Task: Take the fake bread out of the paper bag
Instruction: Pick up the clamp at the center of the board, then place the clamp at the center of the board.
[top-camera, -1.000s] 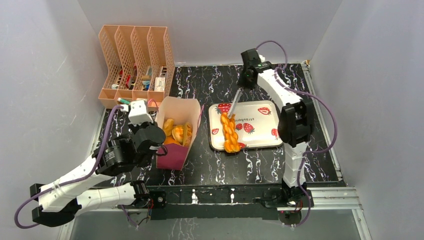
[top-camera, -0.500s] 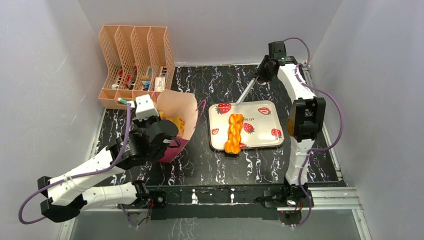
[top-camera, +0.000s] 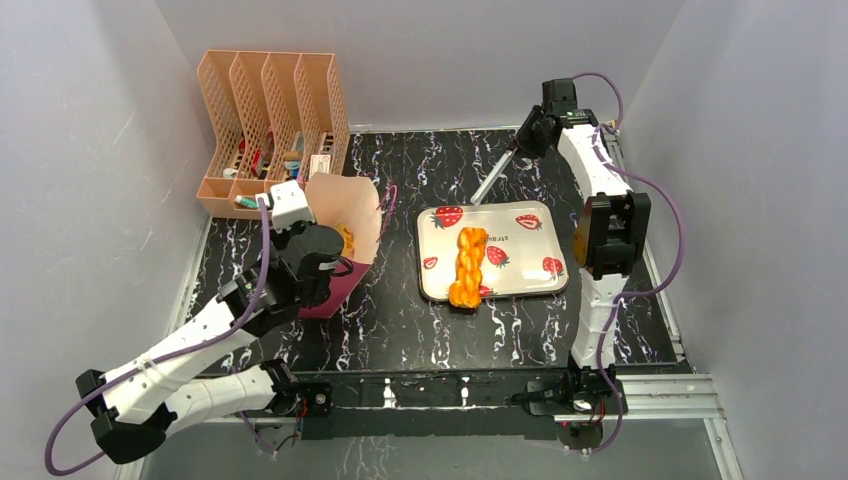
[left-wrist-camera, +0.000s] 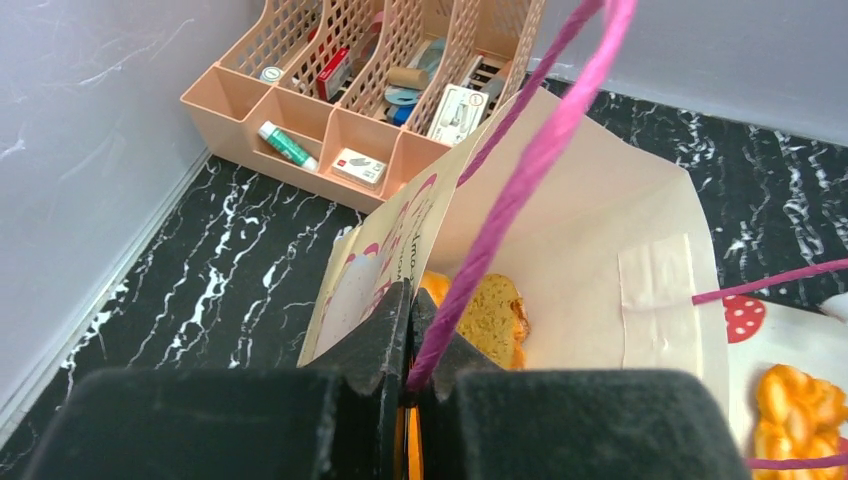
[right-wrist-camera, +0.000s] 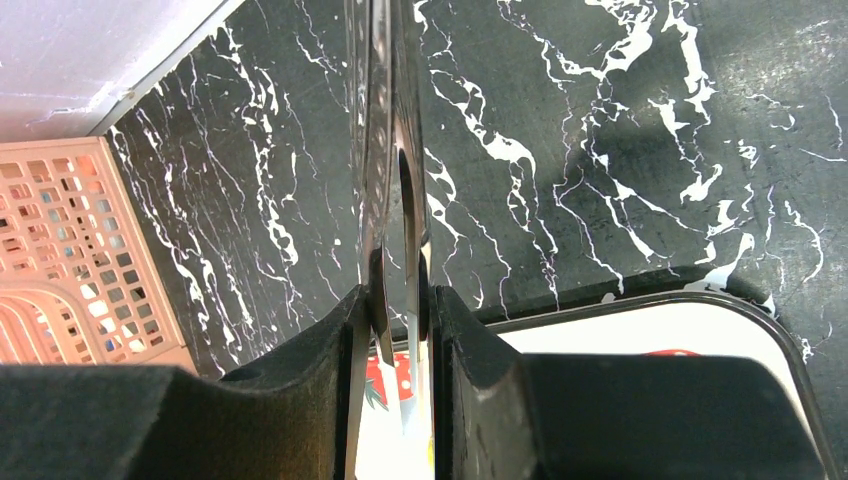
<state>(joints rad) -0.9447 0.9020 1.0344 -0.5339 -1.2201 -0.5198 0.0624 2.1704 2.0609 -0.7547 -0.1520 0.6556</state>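
Observation:
The paper bag stands tilted at the left, cream inside with a magenta side. My left gripper is shut on its near rim together with a purple cord handle. In the left wrist view the left gripper pinches that rim, and fake bread lies inside the paper bag. A braided loaf of fake bread lies on the strawberry tray. My right gripper is shut on metal tongs beyond the tray's far edge. The right wrist view shows the right gripper clamping the tongs.
A peach file rack with small items stands at the back left, close behind the bag, and shows as the rack in the left wrist view. The tray's corner lies just below the tongs. Grey walls close three sides.
The right arm has drawn the tongs back from the braided loaf, which stays on the tray. The left arm has pulled the bag's rim back and left, tilting the bag.

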